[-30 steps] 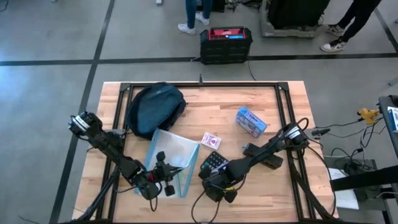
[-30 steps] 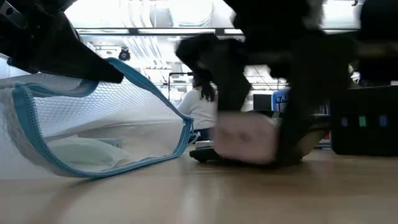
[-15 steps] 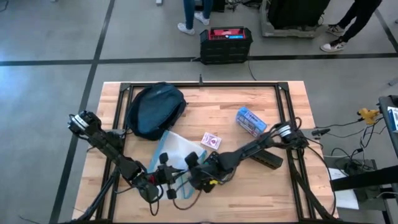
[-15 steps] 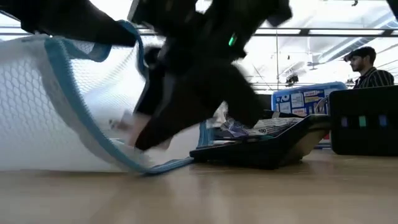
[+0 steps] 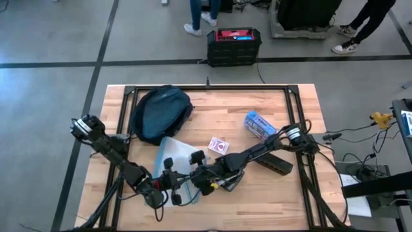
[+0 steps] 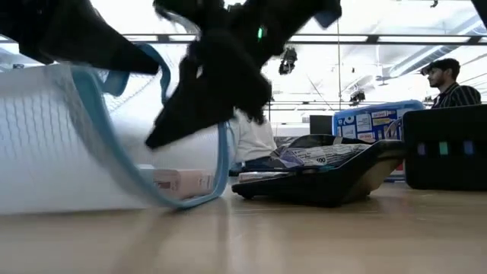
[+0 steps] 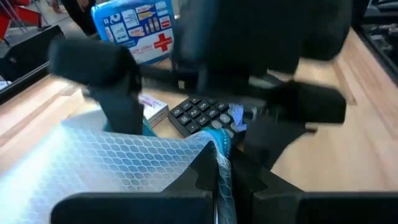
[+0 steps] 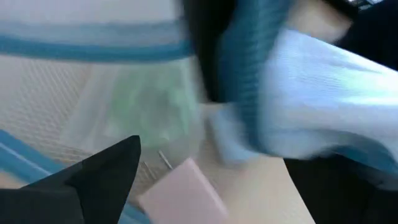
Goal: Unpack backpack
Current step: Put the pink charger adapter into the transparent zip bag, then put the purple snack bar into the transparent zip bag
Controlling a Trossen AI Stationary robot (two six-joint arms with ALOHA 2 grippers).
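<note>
I see the backpack [image 5: 161, 114] lying at about 10 o'clock on the bench [image 5: 302, 193], dark navy, slumped, touching neither arm

Left pincer [image 5: 168, 182] sits at roughly 7 o'clock near the front edge. In the left wrist view its fingers [image 7: 205, 171] are pressed together on the blue zip edge of the mesh pouch [image 7: 118, 165], holding that edge up off the wood

Right pincer [image 5: 201, 180] has its arm reaching in from 3 o'clock, ending just beside the left one at the pouch mouth. In the right wrist view one dark finger [image 8: 93, 174] shows against the mesh, with a pale pink flat piece [image 8: 180, 193] close by. This pincer is spread wide

Low view: the pouch [image 6: 84, 144] stands raised, its blue trim curving down to the wood; a small pink-and-white box [image 6: 181, 181] lies at its base

Calculator [image 7: 199, 115] lies just beyond the pouch. Blue first-aid box [image 5: 259, 125] at about 2 o'clock, small card pack [image 5: 219, 145] near centre

A person [image 6: 447, 80] stands in the room behind
</note>
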